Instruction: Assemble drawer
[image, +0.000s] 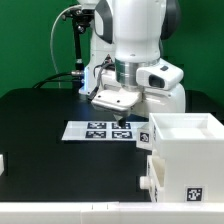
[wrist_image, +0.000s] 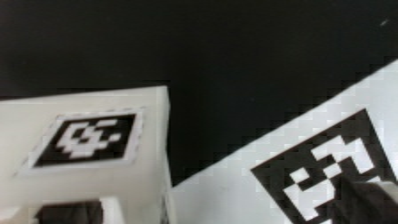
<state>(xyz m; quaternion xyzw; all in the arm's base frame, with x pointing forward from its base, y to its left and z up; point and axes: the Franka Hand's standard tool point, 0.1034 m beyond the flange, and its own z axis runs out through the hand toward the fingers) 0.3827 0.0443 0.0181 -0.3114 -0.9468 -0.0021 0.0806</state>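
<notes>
1. Black table (image: 40, 130) across the whole floor of the scene; green wall (image: 30, 40) behind; a black stand with cables at 11 o'clock.
2. Marker board (image: 100, 130) flat at centre, tags up.
3. Gripper (image: 117, 121) hanging low above the marker board; fingers apart.
4. Large white drawer shell (image: 185, 150) at 4 o'clock, open top, tagged on its front, a smaller white part against its side.
5. Wrist view: blurred; two tagged white surfaces (wrist_image: 89, 140) over black.
</notes>
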